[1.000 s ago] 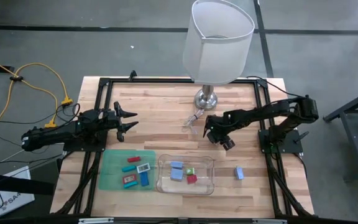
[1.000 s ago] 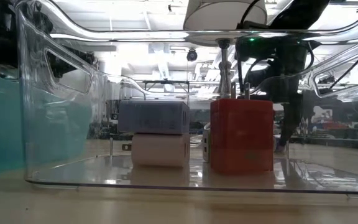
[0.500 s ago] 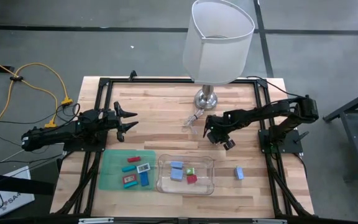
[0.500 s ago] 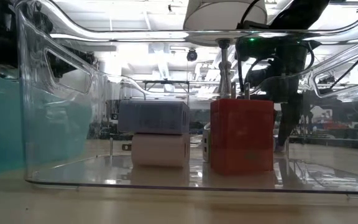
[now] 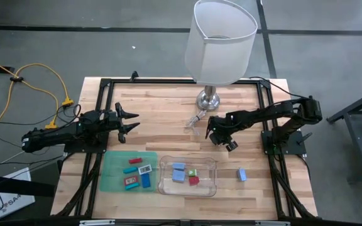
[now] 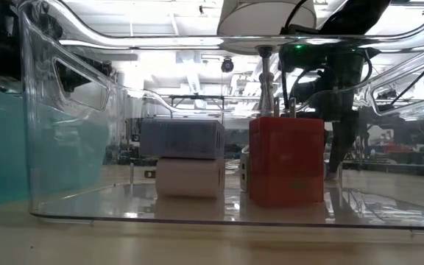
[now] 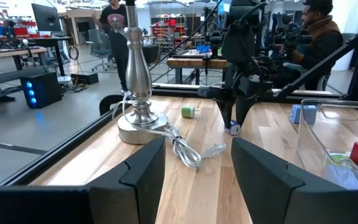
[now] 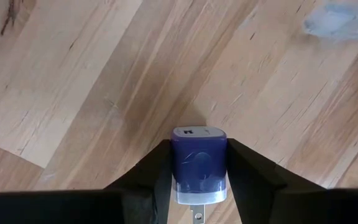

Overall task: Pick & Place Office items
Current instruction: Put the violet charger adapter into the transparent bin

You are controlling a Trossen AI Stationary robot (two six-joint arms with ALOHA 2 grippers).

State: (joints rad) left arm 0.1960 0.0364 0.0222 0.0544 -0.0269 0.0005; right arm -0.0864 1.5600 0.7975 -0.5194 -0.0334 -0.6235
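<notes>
Right gripper (image 8: 196, 171) is lowered to the table (image 5: 168, 129) near the lamp base (image 5: 209, 99), jaws closed against both sides of a blue USB charger block (image 8: 197, 163). Left gripper (image 5: 126, 120) is held part open and empty over the table's left side. Other items are seen in the clear tray (image 5: 213, 164) and on the green mat (image 5: 113, 172); 1 blue piece (image 5: 241, 174) is seen lying right of the tray.

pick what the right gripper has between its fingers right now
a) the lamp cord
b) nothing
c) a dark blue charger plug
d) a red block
c: in the right wrist view the right gripper has both fingers pressed against the sides of a dark blue charger plug over the bare wooden table.
</notes>
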